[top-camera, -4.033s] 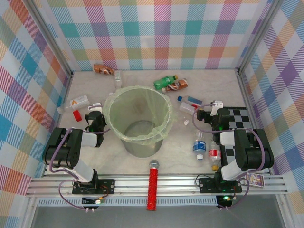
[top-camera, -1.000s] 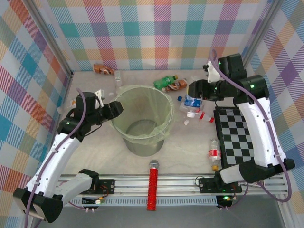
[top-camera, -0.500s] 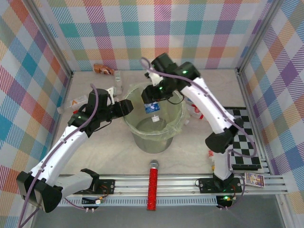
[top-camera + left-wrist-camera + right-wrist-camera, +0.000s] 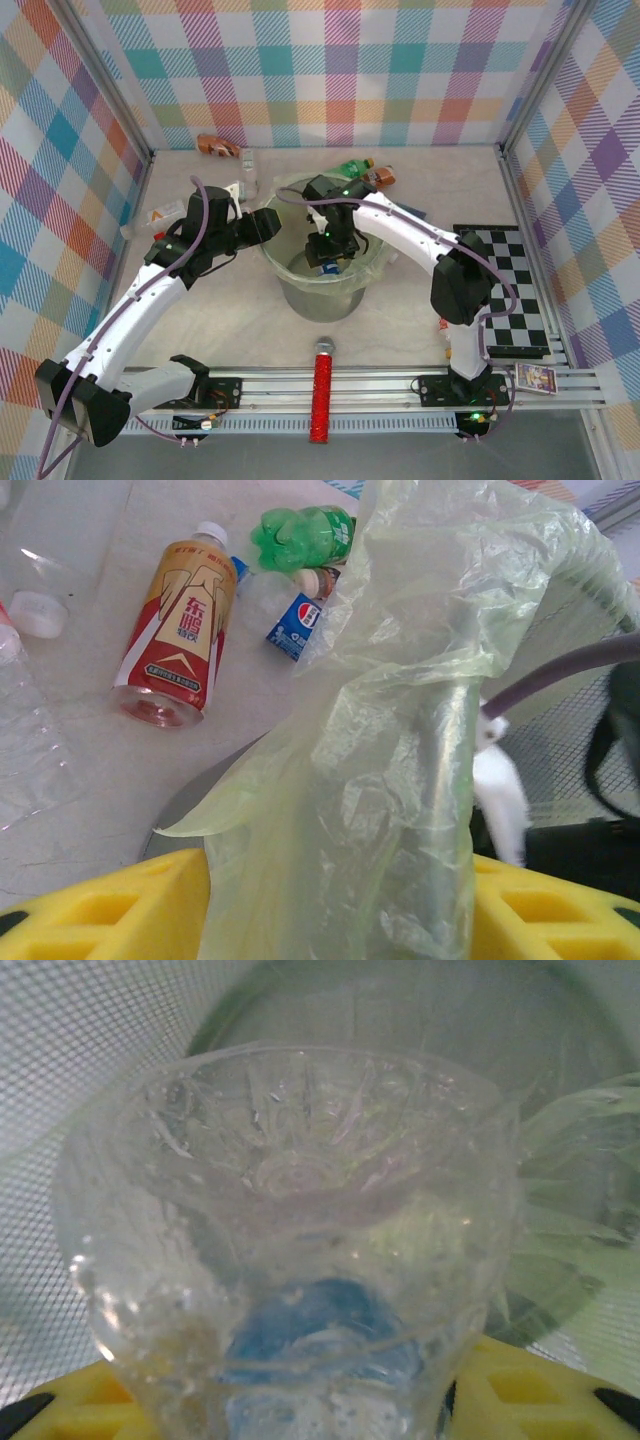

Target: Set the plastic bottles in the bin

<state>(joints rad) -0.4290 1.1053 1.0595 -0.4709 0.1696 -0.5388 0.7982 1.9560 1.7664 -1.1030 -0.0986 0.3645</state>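
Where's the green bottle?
In the top view, the green bottle lies just behind the bin, left of a brown bottle.

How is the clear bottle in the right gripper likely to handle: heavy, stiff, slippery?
Probably light: the clear bottle looks empty, the bin showing through it. Its thin, glossy walls likely flex and could slip under a squeeze.

1. Table (image 4: 400, 300): pale marbled top.
2. Bin (image 4: 318, 292): upright, mid-table; left gripper (image 4: 268, 225) at its rim, right gripper (image 4: 326, 248) inside.
3. Orange-labelled bottle (image 4: 160, 214): lying flat, left of left gripper.
4. Brown bottle (image 4: 216, 146), clear bottle (image 4: 247, 170): beyond left gripper, near far wall.
5. Green bottle (image 4: 352, 167), amber bottle (image 4: 381, 177): side by side just beyond right gripper, behind bin.
6. Checkered mat (image 4: 505, 290): flat, well right of right gripper.
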